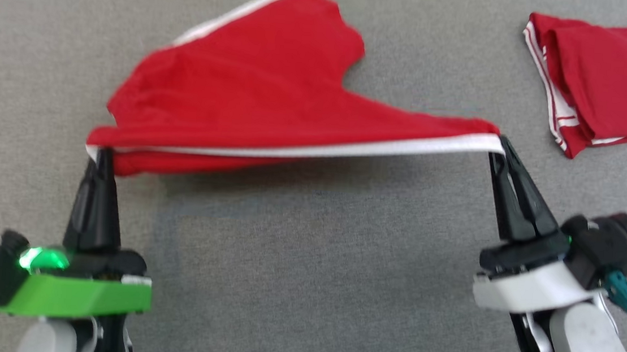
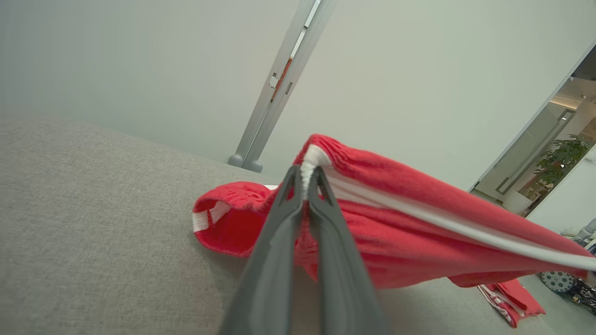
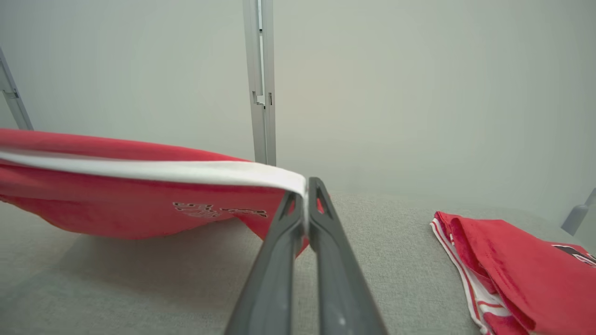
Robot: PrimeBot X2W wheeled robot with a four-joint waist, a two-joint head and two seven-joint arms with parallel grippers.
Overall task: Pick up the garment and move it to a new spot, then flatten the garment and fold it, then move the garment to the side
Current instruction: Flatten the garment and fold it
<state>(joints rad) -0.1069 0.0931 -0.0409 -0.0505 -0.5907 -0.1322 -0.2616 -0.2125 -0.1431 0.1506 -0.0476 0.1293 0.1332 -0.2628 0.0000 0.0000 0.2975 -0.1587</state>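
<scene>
1. Head view: red garment [image 1: 253, 91] with white edging, centre frame, stretched above the grey tabletop [image 1: 312, 255]. It hangs between the left pincer [image 1: 102, 157], lower left, and the right pincer [image 1: 502, 150], right, each clamped on the white hem. Folded red jersey [image 1: 611, 77], upper right; its dark numerals are cut off at the frame edge.
2. Left wrist view: fingers together on the hem corner, centre.
3. Right wrist view: small print [image 3: 219, 210] on the garment, centre left, unreadable.

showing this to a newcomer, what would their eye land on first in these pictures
First, the red garment, stretched across the middle by its white-trimmed edge between the left gripper and the right gripper, both shut on it. Next, a second red garment with dark numerals, lying folded on the grey fabric surface at the far right.
</scene>
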